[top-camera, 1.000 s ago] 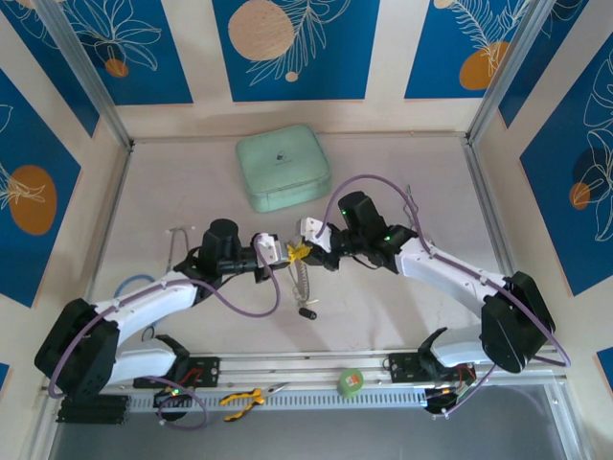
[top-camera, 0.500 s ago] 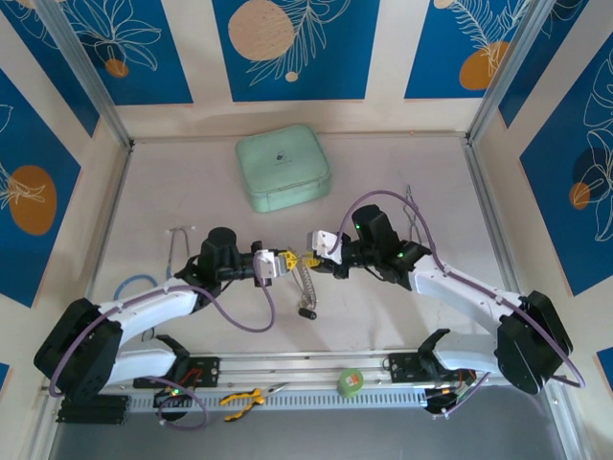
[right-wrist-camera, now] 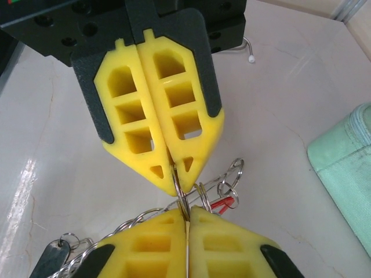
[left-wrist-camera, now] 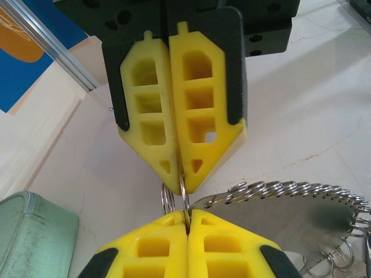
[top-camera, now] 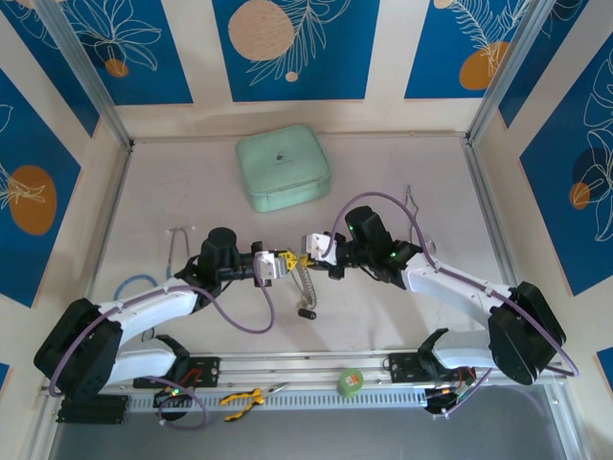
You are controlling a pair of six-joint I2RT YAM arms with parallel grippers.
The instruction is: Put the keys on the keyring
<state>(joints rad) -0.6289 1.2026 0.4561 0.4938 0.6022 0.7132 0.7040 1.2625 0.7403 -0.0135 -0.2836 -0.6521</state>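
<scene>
My left gripper (top-camera: 279,264) and right gripper (top-camera: 309,250) meet tip to tip above the table's middle. Both are shut on one small silver split ring (left-wrist-camera: 184,197), which bridges the gap between the two pairs of yellow fingers. In the left wrist view my left gripper (left-wrist-camera: 186,213) is at the bottom and the right one's fingers (left-wrist-camera: 203,150) are opposite. The keyring (left-wrist-camera: 278,190), a thin silver loop strung with several small rings, runs off to the right. It hangs down in the top view as the keyring (top-camera: 305,283), ending at a black-headed key (top-camera: 307,312). Beside my right gripper (right-wrist-camera: 186,211) lies a red key tag (right-wrist-camera: 223,202).
A mint-green case (top-camera: 283,168) sits at the back centre. A bent silver wire tool (top-camera: 175,244) and a blue cord loop (top-camera: 134,284) lie at the left. On the front rail are a green tape roll (top-camera: 351,382) and yellow-handled pliers (top-camera: 244,396).
The right gripper has come down and towards the near edge. The left gripper has barely moved, and the two tips meet on the small ring. The chain hangs much as before.
</scene>
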